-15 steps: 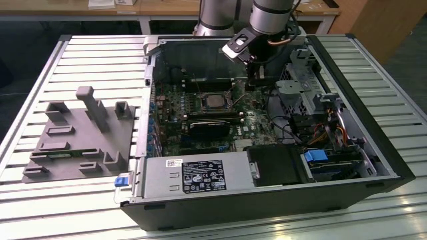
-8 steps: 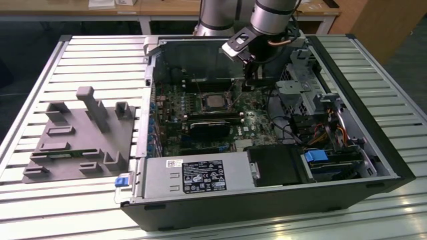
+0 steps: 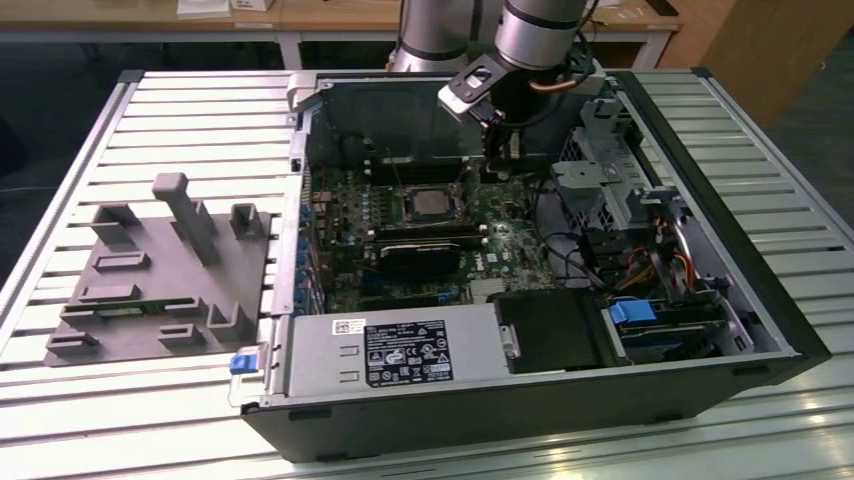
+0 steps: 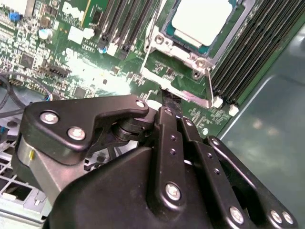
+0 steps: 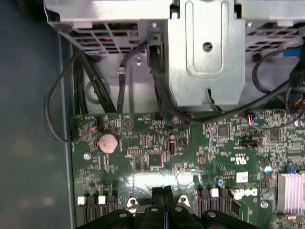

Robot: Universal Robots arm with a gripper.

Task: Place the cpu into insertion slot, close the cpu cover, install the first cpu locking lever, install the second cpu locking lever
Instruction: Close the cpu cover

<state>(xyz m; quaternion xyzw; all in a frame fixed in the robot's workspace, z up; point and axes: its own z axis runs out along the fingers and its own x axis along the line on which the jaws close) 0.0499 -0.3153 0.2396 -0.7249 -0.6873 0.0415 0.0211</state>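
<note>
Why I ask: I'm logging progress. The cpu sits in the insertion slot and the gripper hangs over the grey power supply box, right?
Not quite. The cpu does sit in the insertion slot, but the gripper hangs over the green motherboard beside that slot, not over the grey power supply box; the exterior view shows it.

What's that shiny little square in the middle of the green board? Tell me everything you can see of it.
That is the cpu, a small flat square chip with a smooth, pale silver-grey metal top. It lies level in the insertion slot on the green motherboard, and the silvery cpu cover stands open beside it. The gripper is beside the socket and does not touch the chip.
</note>
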